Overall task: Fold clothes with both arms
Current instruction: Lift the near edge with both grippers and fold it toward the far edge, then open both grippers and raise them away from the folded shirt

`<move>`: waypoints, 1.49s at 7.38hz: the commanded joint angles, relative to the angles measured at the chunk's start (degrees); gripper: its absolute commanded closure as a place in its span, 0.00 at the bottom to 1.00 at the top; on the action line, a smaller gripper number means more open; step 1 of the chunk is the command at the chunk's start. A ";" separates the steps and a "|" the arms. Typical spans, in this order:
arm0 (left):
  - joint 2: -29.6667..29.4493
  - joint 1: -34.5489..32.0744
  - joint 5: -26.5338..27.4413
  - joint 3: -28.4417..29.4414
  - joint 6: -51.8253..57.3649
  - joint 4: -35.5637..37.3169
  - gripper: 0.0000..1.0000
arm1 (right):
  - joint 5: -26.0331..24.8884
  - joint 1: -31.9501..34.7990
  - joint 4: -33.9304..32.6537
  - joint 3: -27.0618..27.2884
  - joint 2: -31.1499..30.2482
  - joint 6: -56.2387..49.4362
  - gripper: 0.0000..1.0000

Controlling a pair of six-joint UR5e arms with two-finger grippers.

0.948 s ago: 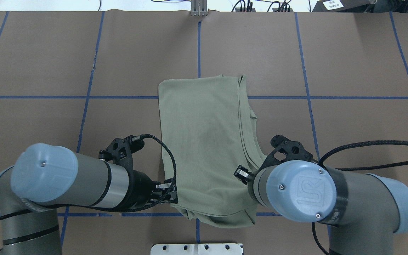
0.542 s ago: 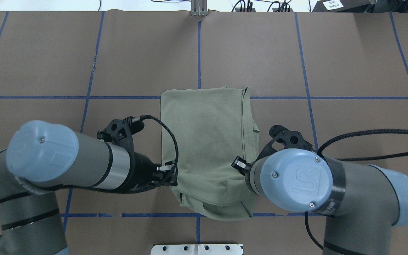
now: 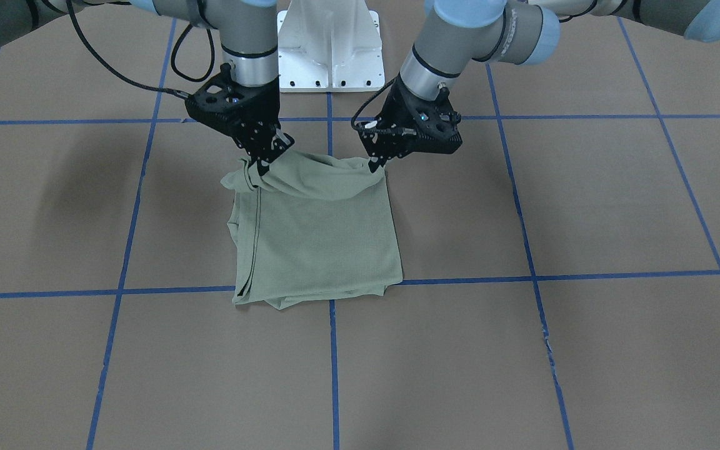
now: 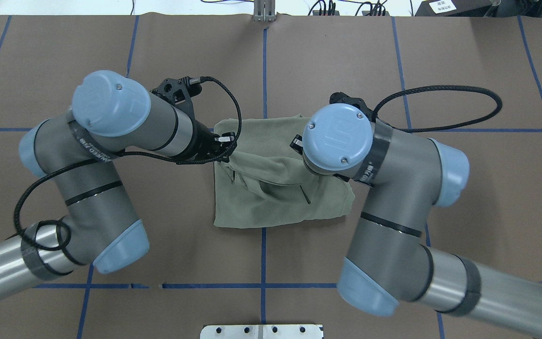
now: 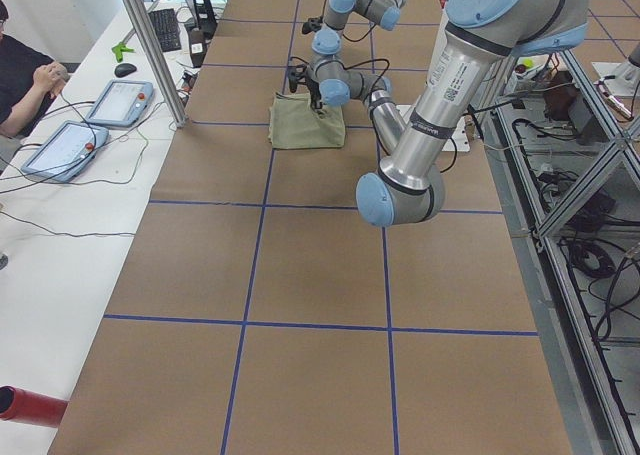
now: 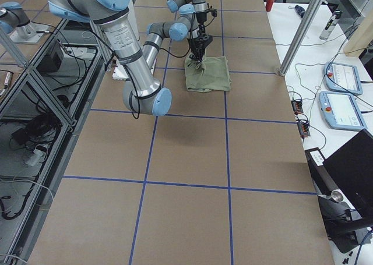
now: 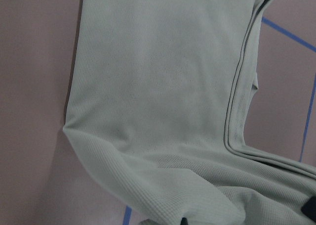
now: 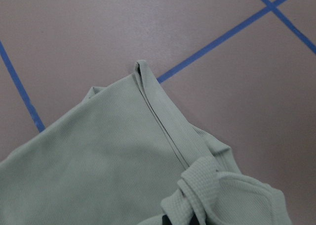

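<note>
Pinching one corner each of the pale green shirt point(image 3: 319, 244), the left jaws and the right jaws were clamped on the cloth, so that the edge strung between them hung raised off the bench point(image 3: 522, 350) and sagged in the middle. The rest of the shirt lay folded flat on the bench beneath the jaws, near the bench's middle, its far edge just across a blue tape line point(image 3: 585, 275).
</note>
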 commanded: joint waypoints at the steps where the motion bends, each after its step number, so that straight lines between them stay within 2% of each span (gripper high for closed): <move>1: -1.58 -1.88 0.27 12.44 3.35 -8.78 1.00 | -0.02 2.51 12.52 -18.42 5.20 -1.20 1.00; 2: -2.36 -1.88 0.36 16.32 3.44 -11.79 1.00 | -0.02 3.13 15.44 -21.97 5.22 -3.21 1.00; 3: -3.15 -1.88 0.44 17.92 4.74 -12.00 1.00 | -0.02 3.39 17.90 -24.79 5.22 -3.92 1.00; 4: -3.16 -1.88 0.44 18.20 4.93 -12.00 1.00 | -0.02 3.66 19.50 -25.42 5.22 -4.10 1.00; 5: -3.16 -1.88 0.44 18.20 5.02 -12.00 0.66 | -0.02 4.01 19.51 -25.52 5.22 -6.98 0.66; 6: -3.16 -1.88 0.44 18.12 5.02 -12.00 0.01 | 0.06 4.27 19.42 -25.52 5.57 -10.92 0.01; 7: -3.16 -2.66 0.10 17.68 5.19 -11.91 0.00 | 3.11 6.01 19.25 -25.26 6.01 -12.27 0.00; 8: -3.07 -5.28 -2.52 17.24 9.02 -11.82 0.00 | 9.93 8.64 19.07 -24.56 7.05 -15.15 0.00; 9: -2.12 -9.05 -8.63 17.24 15.59 -11.74 0.00 | 11.74 9.19 18.99 -22.90 6.89 -15.44 0.00; 10: -0.28 -11.78 -11.91 17.32 22.61 -11.82 0.00 | 11.75 8.94 18.90 -21.23 6.45 -17.97 0.00; 11: 0.26 -12.16 -12.03 17.41 24.95 -11.82 0.00 | 10.62 4.67 18.64 -18.95 5.14 -20.86 0.00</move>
